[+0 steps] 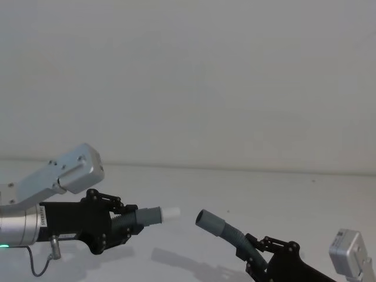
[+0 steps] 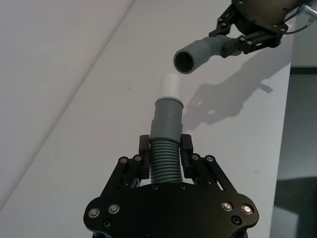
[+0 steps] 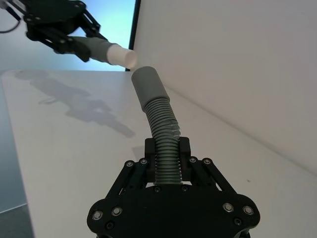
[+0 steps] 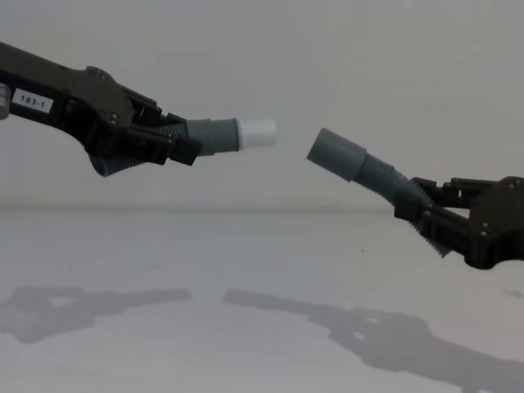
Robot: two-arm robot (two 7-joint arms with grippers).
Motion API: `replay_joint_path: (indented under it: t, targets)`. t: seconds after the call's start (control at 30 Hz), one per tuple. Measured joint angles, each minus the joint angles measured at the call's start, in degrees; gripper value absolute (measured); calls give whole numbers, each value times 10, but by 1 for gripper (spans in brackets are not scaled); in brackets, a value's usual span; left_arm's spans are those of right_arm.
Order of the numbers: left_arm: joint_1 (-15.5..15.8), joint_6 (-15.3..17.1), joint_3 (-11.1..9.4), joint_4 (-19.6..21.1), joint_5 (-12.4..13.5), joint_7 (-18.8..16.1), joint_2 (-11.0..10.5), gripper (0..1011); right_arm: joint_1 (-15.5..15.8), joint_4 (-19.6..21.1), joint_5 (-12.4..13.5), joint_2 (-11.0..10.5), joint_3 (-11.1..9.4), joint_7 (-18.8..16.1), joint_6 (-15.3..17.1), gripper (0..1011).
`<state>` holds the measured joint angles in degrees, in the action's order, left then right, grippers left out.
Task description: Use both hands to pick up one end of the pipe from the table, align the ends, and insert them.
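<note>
While my left gripper clamps the white-tipped pipe piece, my right gripper grips the open-cuffed piece, their ends facing, just apart, above the table.

The plain white table is viewed downward from the head, side-on from the chest, closely from both wrists.

The left gripper and right gripper look like matt black plastic, dotted with small shiny metal screws. The spigot piece and the open-cuff piece are dull dark grey plastic, corrugated along the flexible part and smooth at the cuffs. The spigot is smooth matt white plastic. The left arm is satin silver metal. The table is smooth and white with a faint sheen.
</note>
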<state>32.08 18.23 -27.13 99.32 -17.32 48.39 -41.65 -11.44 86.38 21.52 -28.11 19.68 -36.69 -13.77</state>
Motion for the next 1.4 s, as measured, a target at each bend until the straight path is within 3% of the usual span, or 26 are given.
replay_joint_path:
  t: [0.93,1.4]
  targets:
    - [52,-5,-39,-35,13,21,4,327,-23,-38,3,1,11,0,-15,249]
    - [95,-12,-71,-69,22,57,17,327,-25,-42,4,1,12,-2,-18,249]
